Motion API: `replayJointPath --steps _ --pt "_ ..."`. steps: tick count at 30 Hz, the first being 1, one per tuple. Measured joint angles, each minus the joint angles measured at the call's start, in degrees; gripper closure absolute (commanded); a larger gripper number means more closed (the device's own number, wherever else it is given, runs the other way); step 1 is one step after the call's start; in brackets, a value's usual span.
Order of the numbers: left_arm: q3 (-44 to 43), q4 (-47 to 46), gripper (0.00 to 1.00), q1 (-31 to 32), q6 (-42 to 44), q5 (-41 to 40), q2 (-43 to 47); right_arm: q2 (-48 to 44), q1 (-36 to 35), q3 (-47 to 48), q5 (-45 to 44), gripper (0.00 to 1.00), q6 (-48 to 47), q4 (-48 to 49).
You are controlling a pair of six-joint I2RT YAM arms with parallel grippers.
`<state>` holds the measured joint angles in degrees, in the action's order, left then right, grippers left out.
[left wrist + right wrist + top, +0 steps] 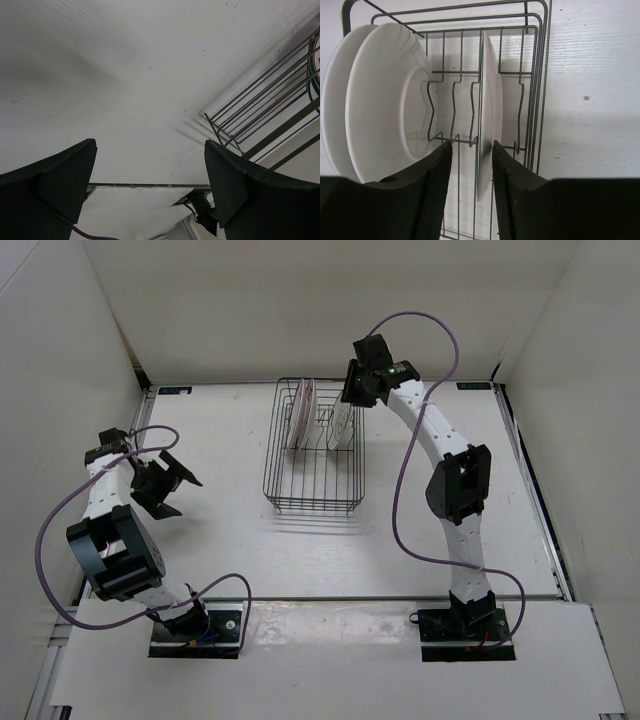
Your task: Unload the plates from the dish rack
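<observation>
Right hand (472, 145) lowered at the far right corner of the dish rack (315, 502), fingers (432, 190) narrowly parted on either side of an edge-on white plate (491, 100) standing upright in the tines (454, 115); clamped or merely straddling, cannot tell. Two more plates (385, 100) upright together, a few tines to the left. Left hand (170, 480) spread wide above the bare tabletop (220, 540), left of the rack, holding nothing.

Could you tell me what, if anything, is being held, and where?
Nothing yet: right gripper straddles the rim of the lone plate, gap visible; left gripper is open.
</observation>
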<state>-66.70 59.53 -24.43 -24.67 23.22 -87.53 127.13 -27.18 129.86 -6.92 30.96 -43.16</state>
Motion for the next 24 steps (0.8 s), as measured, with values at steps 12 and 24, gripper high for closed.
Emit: replayJointPath --steps 12,24 --pt "0.8 0.0 0.00 0.0 -0.7 0.1 0.0 5.2 -0.3 0.0 0.9 0.76 -0.8 -0.2" --pt "1.4 -0.5 0.00 0.0 -2.1 0.7 0.0 5.4 -1.3 0.1 -4.0 1.00 -3.3 -1.0"
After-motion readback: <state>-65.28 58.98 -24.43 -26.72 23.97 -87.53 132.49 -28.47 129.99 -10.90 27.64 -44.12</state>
